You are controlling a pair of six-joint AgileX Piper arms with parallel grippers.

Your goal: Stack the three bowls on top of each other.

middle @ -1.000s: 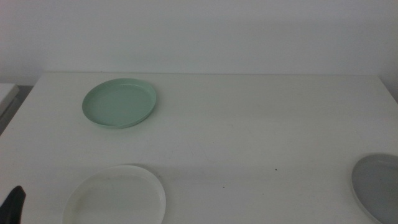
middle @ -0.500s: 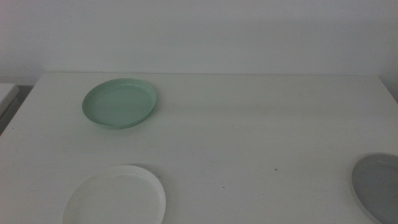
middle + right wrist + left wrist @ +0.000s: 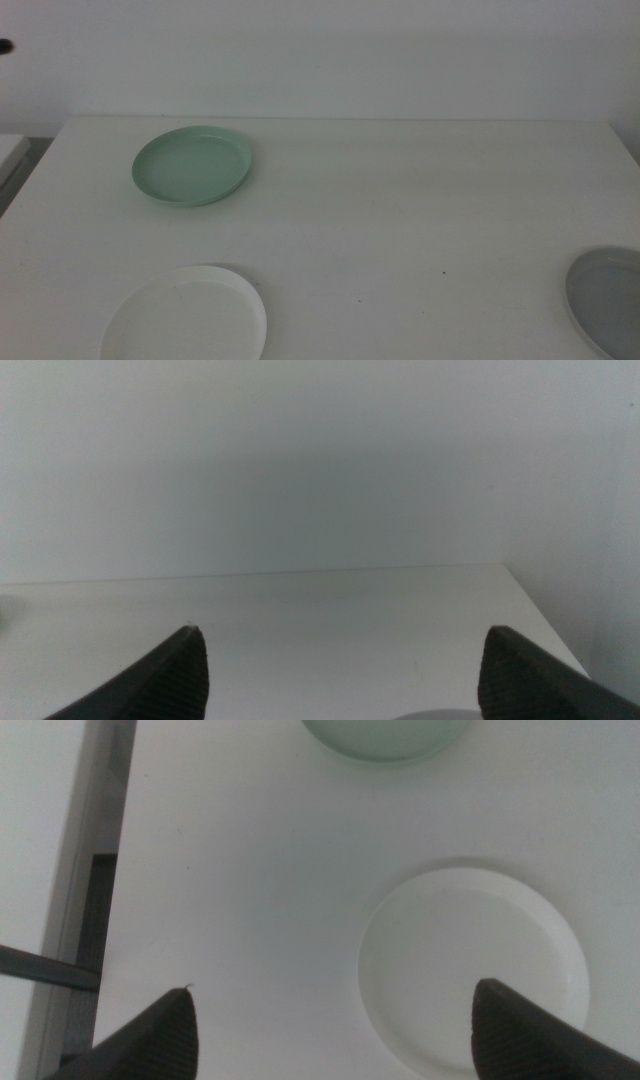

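Nothing stacked: white bowl (image 3: 185, 314), green bowl (image 3: 191, 165), grey bowl (image 3: 608, 299) lay apart on desk (image 3: 400, 210). Left pincer (image 3: 330, 1020) spread wide above white bowl; right pincer (image 3: 345, 660) spread too.

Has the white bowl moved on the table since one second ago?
No. The white bowl lies at the same spot below the mint green bowl, near the table's front edge.

A bare lab-style setup: plain white table (image 3: 400, 220) against a blank white wall (image 3: 330, 50).
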